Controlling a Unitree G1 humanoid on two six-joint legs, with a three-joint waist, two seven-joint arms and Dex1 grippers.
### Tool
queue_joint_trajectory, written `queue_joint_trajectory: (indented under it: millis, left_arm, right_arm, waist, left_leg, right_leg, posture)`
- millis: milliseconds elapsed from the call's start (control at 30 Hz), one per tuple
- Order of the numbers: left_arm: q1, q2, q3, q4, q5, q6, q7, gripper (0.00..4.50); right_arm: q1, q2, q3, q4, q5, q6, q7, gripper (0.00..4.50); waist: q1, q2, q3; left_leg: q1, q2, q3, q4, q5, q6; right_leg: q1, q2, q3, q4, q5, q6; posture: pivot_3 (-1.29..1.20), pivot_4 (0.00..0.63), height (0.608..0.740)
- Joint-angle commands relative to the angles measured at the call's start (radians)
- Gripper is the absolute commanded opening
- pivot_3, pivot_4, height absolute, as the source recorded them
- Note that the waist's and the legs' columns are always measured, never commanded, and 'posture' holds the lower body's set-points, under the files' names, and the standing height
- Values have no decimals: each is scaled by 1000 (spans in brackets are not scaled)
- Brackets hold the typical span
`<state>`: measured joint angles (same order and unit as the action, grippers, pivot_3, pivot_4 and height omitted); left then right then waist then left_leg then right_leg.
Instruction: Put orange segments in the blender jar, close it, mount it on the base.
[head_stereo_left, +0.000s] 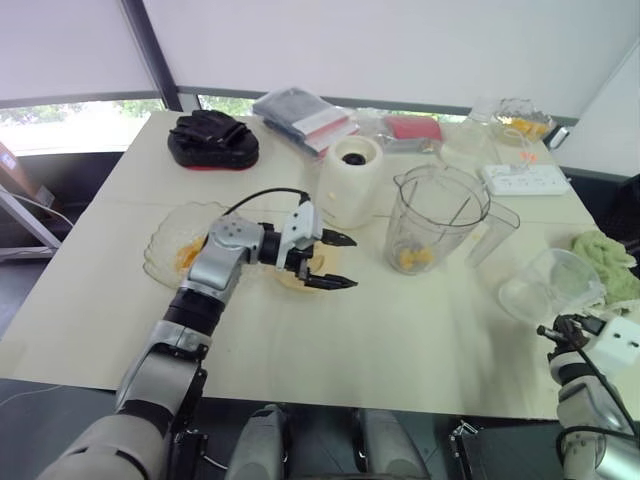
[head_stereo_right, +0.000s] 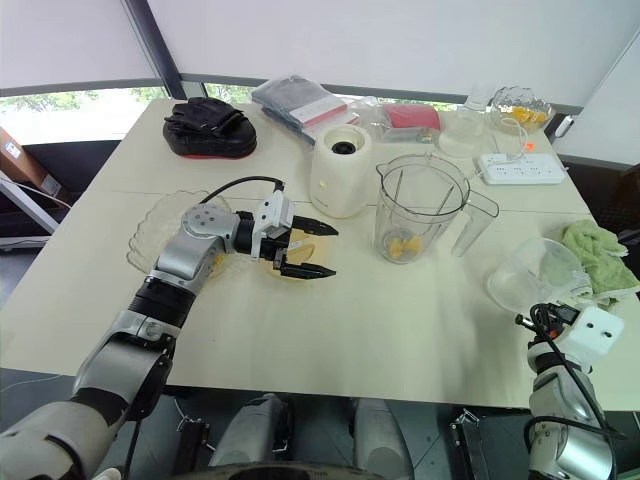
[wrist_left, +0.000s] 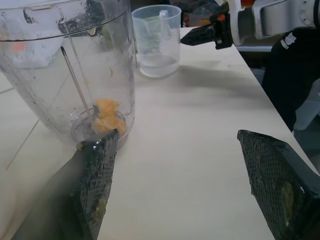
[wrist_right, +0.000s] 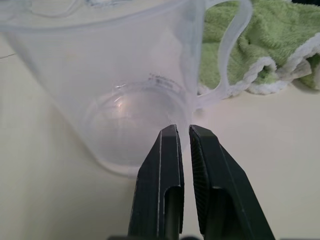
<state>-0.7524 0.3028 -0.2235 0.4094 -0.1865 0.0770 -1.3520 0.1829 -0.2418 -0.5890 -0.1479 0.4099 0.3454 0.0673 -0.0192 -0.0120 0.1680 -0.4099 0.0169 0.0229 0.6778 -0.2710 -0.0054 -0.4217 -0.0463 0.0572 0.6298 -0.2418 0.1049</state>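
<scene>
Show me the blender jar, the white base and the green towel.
blender jar (head_stereo_left: 437, 225): left eye view, clear wall.
white base (head_stereo_left: 350, 190): left eye view, front side.
green towel (head_stereo_left: 610, 257): left eye view, middle.

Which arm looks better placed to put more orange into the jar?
Probably the left: the left gripper hangs open between the orange segments and the blender jar. The right gripper is shut, at the table edge.

**Pale table under a shaded window**

Cream table (head_stereo_left: 400, 350), a seam running across its top. Behind it, white blinds (head_stereo_left: 60, 45) drawn low. A strip of window (head_stereo_left: 60, 122) beneath shows daylight and greenery. Dark frame post (head_stereo_left: 150, 55) between blinds. Dark floor (head_stereo_left: 30, 420) at left.
</scene>
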Motion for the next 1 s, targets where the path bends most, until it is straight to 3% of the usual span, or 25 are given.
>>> queue_joint_trajectory:
  millis: [33,600,1000]
  left_arm:
    - [-26,0,-5,-15,-4,-17,-1,3944]
    - [-39,-11,-8,1,0,-27,-3,3944]
    - [-44,-15,-10,13,0,-40,-8,3944]
  right_arm:
    - [8,6,7,-69,15,-2,1,342]
    - [22,14,61,-136,24,23,26,342]
    - [172,46,47,-302,57,51,9,342]
  waist:
    - [0,0,0]
    - [1,0,0]
    - [4,0,0]
  left_leg:
    - [0,0,0,0,0,0]
    - [0,0,0,0,0,0]
    - [0,1,0,0,0,0]
  right_leg:
    - [0,0,0,0,0,0]
    - [0,0,0,0,0,0]
    - [-1,-1,0,0,0,0]
  posture:
    - [0,150,740]
    - [0,150,740]
    - [0,150,740]
